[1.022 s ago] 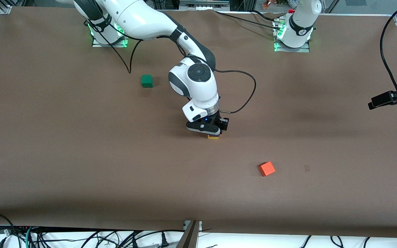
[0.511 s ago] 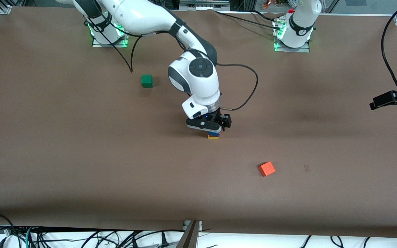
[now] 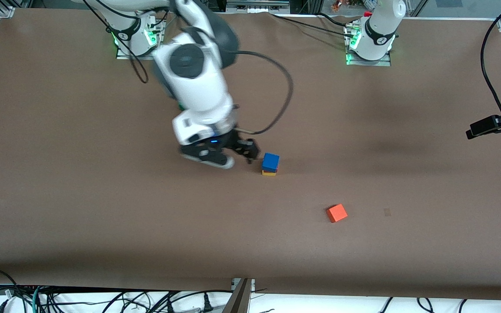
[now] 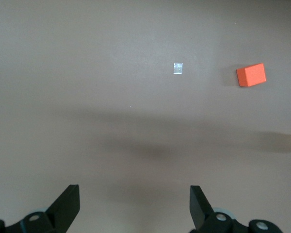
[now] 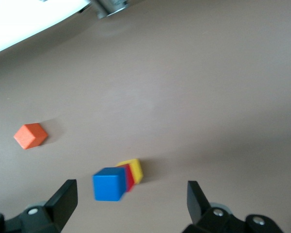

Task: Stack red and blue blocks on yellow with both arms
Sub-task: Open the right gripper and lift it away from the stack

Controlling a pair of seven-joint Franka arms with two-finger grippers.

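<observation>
A three-cube stack stands near the table's middle: the blue block point(image 3: 270, 161) on top, the red block point(image 5: 129, 177) under it, the yellow cube point(image 3: 269, 174) at the bottom. My right gripper point(image 5: 131, 187) hangs open and tilted over the table, beside the stack toward the right arm's end, touching nothing. In the right wrist view the blue block point(image 5: 108, 184) and yellow cube point(image 5: 136, 169) show between its spread fingers, well below them. My left gripper point(image 4: 134, 192) waits open above bare table and holds nothing. The left arm's base point(image 3: 376, 32) and gripper appear in the front view.
An orange cube point(image 3: 336, 213) lies nearer the front camera than the stack, toward the left arm's end. A small pale mark point(image 3: 387, 212) is beside it. My black left gripper juts in at the left arm's end.
The right gripper opened, let go of the blue block on the stack, then rose and swung off toward the right arm's end. The stack stayed put. The left arm has not moved.
</observation>
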